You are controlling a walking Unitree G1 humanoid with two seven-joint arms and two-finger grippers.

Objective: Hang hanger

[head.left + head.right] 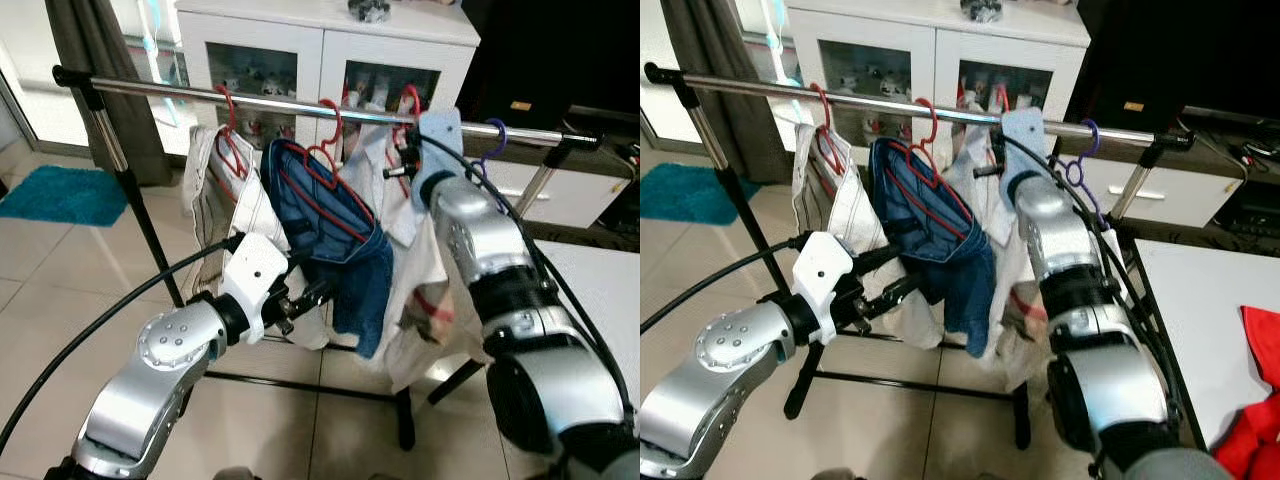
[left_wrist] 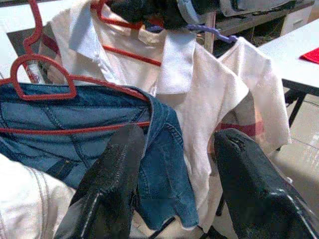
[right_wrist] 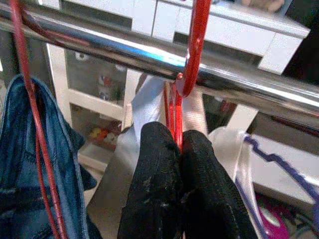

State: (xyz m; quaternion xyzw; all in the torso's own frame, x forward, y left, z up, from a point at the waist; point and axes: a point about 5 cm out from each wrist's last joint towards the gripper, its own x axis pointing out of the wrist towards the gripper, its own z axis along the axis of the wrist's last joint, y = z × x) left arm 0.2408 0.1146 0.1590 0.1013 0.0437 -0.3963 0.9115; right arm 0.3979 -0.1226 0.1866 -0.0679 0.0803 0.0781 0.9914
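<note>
Red hanger (image 3: 175, 112) neck pinched in right tool (image 3: 180, 164), hook seemingly not yet on rail (image 3: 234, 79)

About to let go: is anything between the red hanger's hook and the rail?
Nothing visible. The red hanger is not yet hooked over the rail, and the right tool is pinched shut on its neck just below.

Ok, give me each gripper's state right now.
Left gripper: open, holding nothing, fingers by the denim garment.
Right gripper: shut on the red hanger, whose hook is not yet on the rail.
</note>
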